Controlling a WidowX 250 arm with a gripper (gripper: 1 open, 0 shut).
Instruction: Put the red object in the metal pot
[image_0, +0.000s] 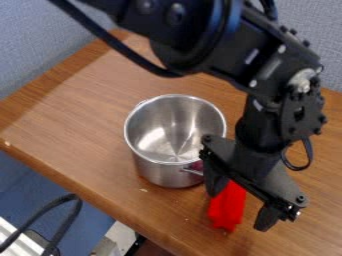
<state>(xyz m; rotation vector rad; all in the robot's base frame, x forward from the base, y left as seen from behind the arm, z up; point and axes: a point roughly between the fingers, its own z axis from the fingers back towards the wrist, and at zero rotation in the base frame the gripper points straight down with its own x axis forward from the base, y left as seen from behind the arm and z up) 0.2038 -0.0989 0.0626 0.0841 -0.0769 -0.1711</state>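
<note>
The metal pot (171, 138) stands empty on the wooden table, a loop handle on its near-right side. Just right of it lies the red object (225, 209), a bright red bar whose upper part is hidden by the arm. My gripper (243, 204) points down over the bar with its jaws open, one black finger (213, 186) on the pot side and the other toward the table's front edge. The fingers straddle the bar; nothing is gripped.
The wooden table (67, 100) ends in a front edge close below the red bar. A blue wall (40, 30) rises behind. A black cable (47, 220) loops off the table at the lower left. The bulky black arm (227, 50) fills the upper middle.
</note>
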